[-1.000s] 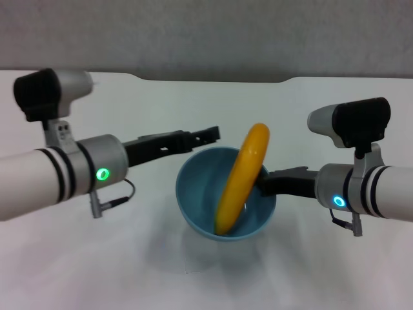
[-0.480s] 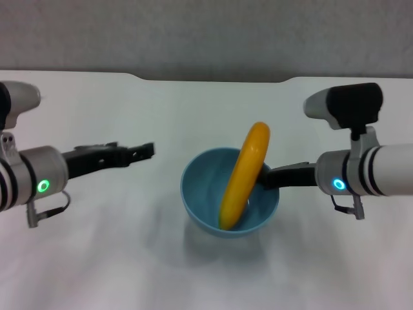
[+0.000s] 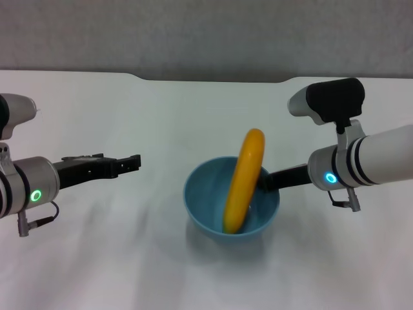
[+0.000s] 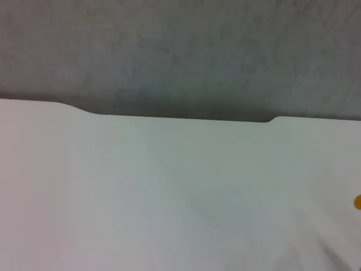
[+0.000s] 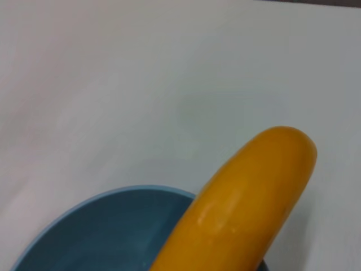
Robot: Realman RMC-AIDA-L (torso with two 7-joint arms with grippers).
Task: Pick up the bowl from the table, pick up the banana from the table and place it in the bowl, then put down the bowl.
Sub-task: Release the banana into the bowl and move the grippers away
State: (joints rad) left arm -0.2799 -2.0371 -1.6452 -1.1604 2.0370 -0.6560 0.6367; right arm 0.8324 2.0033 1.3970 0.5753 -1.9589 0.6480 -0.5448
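The light blue bowl (image 3: 210,203) is at the middle of the white table (image 3: 193,110), low over it or on it; I cannot tell which. The yellow-orange banana (image 3: 244,181) stands steeply in the bowl, its upper end leaning slightly to the right. My right gripper (image 3: 264,183) is shut on the bowl's right rim, behind the banana. The right wrist view shows the bowl (image 5: 101,231) and the banana (image 5: 248,197) close up. My left gripper (image 3: 132,161) is open and empty, well to the left of the bowl. A speck of the banana (image 4: 358,202) shows in the left wrist view.
The table's far edge has a shallow notch (image 3: 213,80), also seen in the left wrist view (image 4: 180,117), with a grey wall behind it. The bowl casts a soft shadow on the table in front of it.
My left gripper has drawn back to the left, away from the bowl and banana. The bowl with the banana has come down toward the table in my right gripper.
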